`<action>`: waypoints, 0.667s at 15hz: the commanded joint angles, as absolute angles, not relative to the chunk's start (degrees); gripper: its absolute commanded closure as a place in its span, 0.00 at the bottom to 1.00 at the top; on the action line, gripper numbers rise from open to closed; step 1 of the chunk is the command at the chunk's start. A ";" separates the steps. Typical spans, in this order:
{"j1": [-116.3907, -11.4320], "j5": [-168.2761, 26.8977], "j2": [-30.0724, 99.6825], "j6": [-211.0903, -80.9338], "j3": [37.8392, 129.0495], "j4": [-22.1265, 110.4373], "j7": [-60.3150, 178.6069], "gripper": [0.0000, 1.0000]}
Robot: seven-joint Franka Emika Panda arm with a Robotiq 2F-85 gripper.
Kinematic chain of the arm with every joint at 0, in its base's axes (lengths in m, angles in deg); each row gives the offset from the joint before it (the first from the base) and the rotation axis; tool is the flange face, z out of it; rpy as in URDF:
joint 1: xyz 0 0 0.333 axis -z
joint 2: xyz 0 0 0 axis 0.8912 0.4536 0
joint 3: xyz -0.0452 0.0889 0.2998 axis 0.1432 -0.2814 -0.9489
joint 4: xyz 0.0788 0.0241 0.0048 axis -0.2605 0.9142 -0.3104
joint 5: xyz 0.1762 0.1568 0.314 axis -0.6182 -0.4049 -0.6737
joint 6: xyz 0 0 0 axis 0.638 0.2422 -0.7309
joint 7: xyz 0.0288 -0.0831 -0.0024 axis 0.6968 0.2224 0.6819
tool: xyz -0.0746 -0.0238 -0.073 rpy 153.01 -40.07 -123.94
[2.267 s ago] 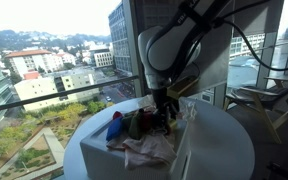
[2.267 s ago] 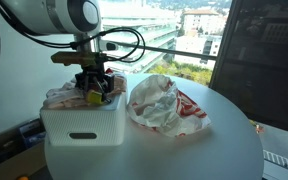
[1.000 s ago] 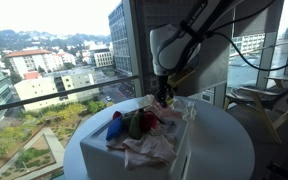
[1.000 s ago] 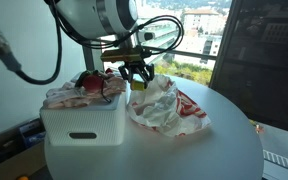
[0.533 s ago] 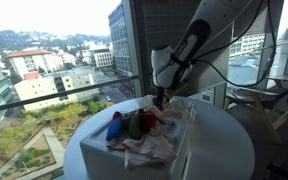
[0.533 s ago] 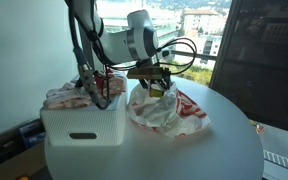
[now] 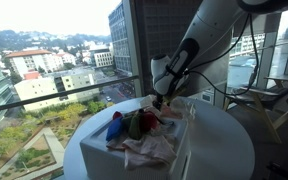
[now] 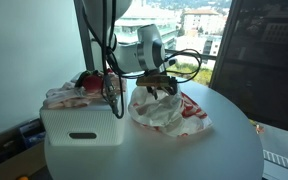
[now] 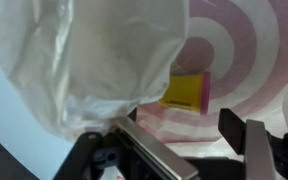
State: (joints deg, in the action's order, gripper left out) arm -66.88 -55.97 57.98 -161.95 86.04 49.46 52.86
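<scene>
My gripper (image 9: 189,142) is open and empty, its two fingers spread just above a white plastic bag (image 9: 234,60) printed with red rings. A small yellow block with a pink edge (image 9: 187,90) lies on the bag just beyond the fingertips, partly under a crumpled clear fold of it. In an exterior view the gripper (image 8: 160,88) hovers over the back of the crumpled bag (image 8: 174,110). It also shows low over the table in an exterior view (image 7: 162,99).
A white bin (image 8: 82,126) stuffed with cloth and a red toy stands left of the bag on the round white table (image 8: 184,150). Blue, green and red items (image 7: 124,125) lie on top of the white bin. Windows ring the table.
The gripper swung from above the white bin across to the plastic bag, lowered, and the yellow block it carried now lies on the bag.
</scene>
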 commanded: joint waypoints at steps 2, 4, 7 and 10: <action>-71.19 -55.31 45.98 -160.08 88.49 61.07 50.03 0.00; -73.91 -52.00 40.54 -159.05 90.16 65.55 48.02 0.00; -75.52 -49.11 32.02 -156.45 89.33 71.06 44.82 0.00; -73.44 -54.56 22.61 -153.95 83.59 77.63 48.56 0.00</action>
State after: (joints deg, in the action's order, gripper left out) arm -74.68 -51.58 33.39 -155.22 87.60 69.07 46.43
